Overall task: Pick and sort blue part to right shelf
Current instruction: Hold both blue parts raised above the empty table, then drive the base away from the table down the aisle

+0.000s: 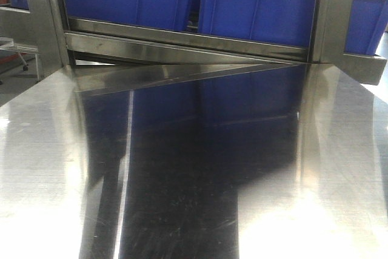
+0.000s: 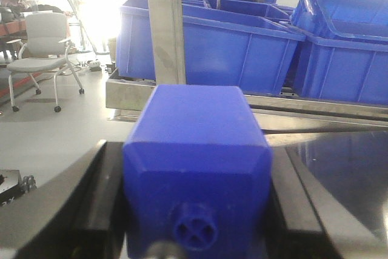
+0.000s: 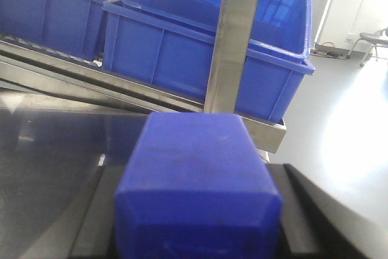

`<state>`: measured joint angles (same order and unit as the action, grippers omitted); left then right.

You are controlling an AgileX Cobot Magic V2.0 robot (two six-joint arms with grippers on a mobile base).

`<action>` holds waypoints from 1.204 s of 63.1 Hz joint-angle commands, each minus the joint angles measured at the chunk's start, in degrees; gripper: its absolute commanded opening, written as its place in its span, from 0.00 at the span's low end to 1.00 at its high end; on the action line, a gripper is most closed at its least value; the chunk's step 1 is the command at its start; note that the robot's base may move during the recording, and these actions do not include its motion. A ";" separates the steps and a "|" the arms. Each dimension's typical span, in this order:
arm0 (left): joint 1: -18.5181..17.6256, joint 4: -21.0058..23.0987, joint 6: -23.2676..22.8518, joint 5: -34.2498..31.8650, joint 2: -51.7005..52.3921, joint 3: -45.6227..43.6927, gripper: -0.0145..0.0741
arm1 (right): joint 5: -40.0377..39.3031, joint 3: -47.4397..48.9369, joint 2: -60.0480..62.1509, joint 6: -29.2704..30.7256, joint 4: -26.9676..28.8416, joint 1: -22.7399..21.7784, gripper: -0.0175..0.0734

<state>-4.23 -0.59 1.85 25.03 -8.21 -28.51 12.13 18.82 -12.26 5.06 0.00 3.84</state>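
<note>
- Blue part [image 3: 194,150] fills the right wrist view, clamped between the black fingers [image 3: 91,216] of the right gripper [image 3: 197,180]. The jaws stand only as wide as the part and press on both its sides.
- Its near end has sloped edges; whether there is a cap cannot be told from this view.
- Beyond the part, past the table, stands a steel frame [image 3: 236,40], made up of an upright steel post and a sloping steel rail, with large blue bins [image 3: 182,53] sitting on it.
- Left gripper [image 2: 197,168] holds a second blue piece, the ringed block [image 2: 197,125], the same way, with dark fingers tight against either side.
- The ringed block shows a small round ring with a cross inside, on the end nearest the camera.
- Behind it are more bins on a steel frame, and a grey chair [image 2: 42,47] on the floor at far left.
- Front view shows a polished steel surface [image 1: 48,168] mirroring the bins, with the frame rail along the top.
</note>
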 commanded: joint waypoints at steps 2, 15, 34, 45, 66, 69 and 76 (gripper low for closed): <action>0.06 0.59 -0.03 -5.00 -0.71 -1.66 0.60 | -5.21 1.78 -0.46 0.29 0.00 -0.28 0.66; 0.06 0.59 -0.03 -5.00 -0.71 -1.66 0.60 | -5.21 1.78 -0.46 0.29 0.00 -0.28 0.66; 0.06 0.59 -0.03 -5.00 -0.71 -1.66 0.60 | -5.21 1.78 -0.46 0.29 0.00 -0.28 0.66; 0.06 0.59 -0.03 -5.00 -0.71 -1.66 0.60 | -5.21 1.78 -0.46 0.29 0.00 -0.28 0.66; 0.06 0.59 -0.03 -5.00 -0.71 -1.66 0.60 | -5.21 1.78 -0.46 0.29 0.00 -0.28 0.66; 0.06 0.59 -0.03 -5.00 -0.71 -1.66 0.60 | -5.21 1.78 -0.46 0.29 0.00 -0.28 0.66; 0.06 0.59 -0.03 -5.00 -0.71 -1.66 0.60 | -5.21 1.78 -0.46 0.29 0.00 -0.28 0.66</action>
<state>-4.23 -0.59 1.98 25.13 -8.21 -28.51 12.13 18.82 -12.26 5.06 0.00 3.84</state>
